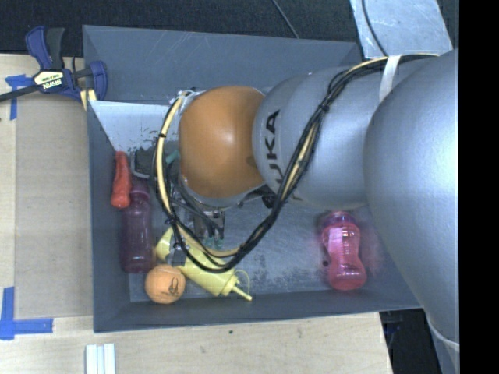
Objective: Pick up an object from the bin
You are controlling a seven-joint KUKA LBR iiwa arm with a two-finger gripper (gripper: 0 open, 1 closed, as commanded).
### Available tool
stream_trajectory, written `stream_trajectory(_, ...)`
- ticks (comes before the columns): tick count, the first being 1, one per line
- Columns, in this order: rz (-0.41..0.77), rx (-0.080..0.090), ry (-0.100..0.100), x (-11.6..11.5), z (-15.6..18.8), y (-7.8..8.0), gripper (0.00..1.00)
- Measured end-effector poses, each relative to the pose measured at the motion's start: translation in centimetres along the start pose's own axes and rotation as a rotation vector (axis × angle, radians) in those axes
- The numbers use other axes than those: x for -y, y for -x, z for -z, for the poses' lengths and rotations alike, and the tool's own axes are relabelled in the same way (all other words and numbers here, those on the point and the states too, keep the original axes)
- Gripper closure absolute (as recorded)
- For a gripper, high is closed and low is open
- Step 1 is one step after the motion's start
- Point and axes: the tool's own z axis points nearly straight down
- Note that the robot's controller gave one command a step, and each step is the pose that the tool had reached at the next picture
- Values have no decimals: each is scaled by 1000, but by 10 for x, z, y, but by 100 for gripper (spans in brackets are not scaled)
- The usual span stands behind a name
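My gripper (pixel 203 220) shows as a dark mechanism under the orange wrist cover, low in the left half of the bin. Right below it lies a yellow squeeze bottle (pixel 210 277) with its nozzle pointing right, partly hidden by the gripper and cables. An orange ball (pixel 164 285) rests against the bottle's left end near the front wall. A dark purple bottle (pixel 136 229) lies lengthwise just left of the gripper.
A red-orange elongated thing (pixel 119 181) lies along the left wall above the purple bottle. A pink bottle (pixel 342 251) lies apart in the bin's right half. The big arm covers the bin's upper right.
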Motion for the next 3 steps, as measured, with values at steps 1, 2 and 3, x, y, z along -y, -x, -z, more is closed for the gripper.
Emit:
stream_trajectory(1,-4,7,2,1,4,2,0)
stream_trajectory(2,-196,4,0,46,-85,-3,0)
stream_trajectory(3,-237,15,8,44,-20,-13,0)
